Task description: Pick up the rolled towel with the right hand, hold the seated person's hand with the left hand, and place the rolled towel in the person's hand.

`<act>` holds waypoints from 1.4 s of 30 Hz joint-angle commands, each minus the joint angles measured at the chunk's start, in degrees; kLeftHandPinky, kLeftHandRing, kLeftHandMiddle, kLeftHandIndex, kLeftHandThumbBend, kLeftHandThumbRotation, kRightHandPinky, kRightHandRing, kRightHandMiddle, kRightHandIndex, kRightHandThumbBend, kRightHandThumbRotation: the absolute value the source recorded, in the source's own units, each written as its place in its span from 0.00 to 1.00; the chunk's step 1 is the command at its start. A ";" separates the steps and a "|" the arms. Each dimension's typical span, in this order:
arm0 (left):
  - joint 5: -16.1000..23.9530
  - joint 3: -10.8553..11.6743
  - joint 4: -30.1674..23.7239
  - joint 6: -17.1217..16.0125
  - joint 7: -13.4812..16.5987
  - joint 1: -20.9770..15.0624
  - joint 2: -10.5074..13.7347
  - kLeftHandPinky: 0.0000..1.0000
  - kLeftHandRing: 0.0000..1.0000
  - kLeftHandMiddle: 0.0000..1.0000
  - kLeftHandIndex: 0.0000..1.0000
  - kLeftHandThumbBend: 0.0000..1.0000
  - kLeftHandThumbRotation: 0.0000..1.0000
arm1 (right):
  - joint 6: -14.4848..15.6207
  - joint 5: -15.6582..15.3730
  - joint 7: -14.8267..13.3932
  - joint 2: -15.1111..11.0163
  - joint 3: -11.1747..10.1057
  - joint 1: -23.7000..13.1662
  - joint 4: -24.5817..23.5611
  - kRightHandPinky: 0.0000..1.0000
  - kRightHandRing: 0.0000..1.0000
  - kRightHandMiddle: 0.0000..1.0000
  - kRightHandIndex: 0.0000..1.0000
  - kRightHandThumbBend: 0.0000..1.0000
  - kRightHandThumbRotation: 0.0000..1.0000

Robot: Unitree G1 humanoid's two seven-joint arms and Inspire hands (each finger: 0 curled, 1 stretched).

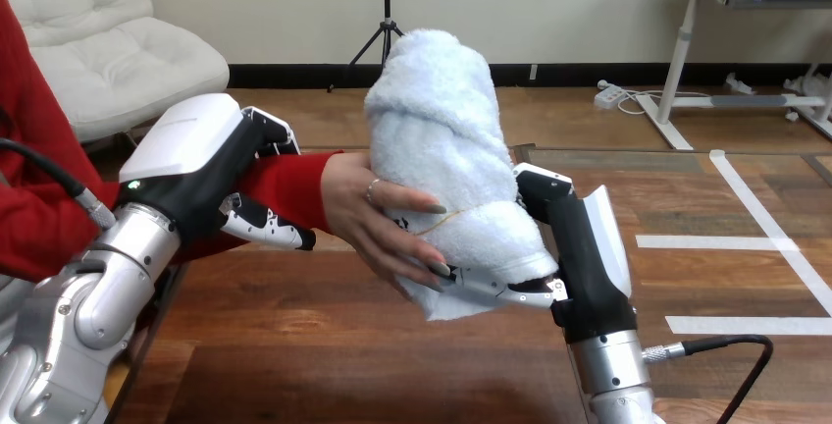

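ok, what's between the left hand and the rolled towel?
Head view: the person's hand and red-sleeved wrist. The left hand grips the wrist; the person's hand rests on the rolled towel.

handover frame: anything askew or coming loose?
Nothing serious. The rolled towel tilts, its top toward the view's left, with the right hand and the person's hand both gripping it. One loose corner hangs below the roll. The left hand is curled round the person's wrist.
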 commanded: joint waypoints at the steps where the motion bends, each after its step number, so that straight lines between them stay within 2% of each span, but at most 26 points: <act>1: -1.31 2.69 -3.70 -0.77 1.87 -6.14 -0.34 0.33 0.37 0.41 0.40 0.84 0.00 | -1.83 0.14 2.11 1.92 2.24 -0.95 -4.54 0.31 0.35 0.41 0.44 0.69 0.00; 8: -1.38 2.73 -3.49 -0.91 2.12 -6.02 -0.35 0.33 0.37 0.41 0.40 0.84 0.00 | -2.93 0.44 3.38 2.26 2.82 -0.50 -4.63 0.31 0.36 0.41 0.44 0.69 0.00; 22: -1.13 2.60 -3.80 -0.68 2.27 -5.48 -0.46 0.33 0.37 0.41 0.40 0.84 0.00 | -2.59 0.65 4.95 2.48 3.36 0.23 -4.82 0.32 0.37 0.42 0.44 0.70 0.00; 31: -0.96 2.50 -4.57 -0.12 1.72 -5.15 -0.36 0.33 0.37 0.41 0.40 0.83 0.00 | -1.61 1.88 7.33 2.22 3.61 0.75 -5.43 0.32 0.37 0.42 0.44 0.69 0.00; 42: -0.83 2.39 -5.75 1.14 1.21 -4.64 -0.55 0.35 0.39 0.42 0.41 0.83 0.00 | 1.01 3.72 10.64 2.05 3.72 1.94 -7.37 0.33 0.37 0.42 0.45 0.68 0.00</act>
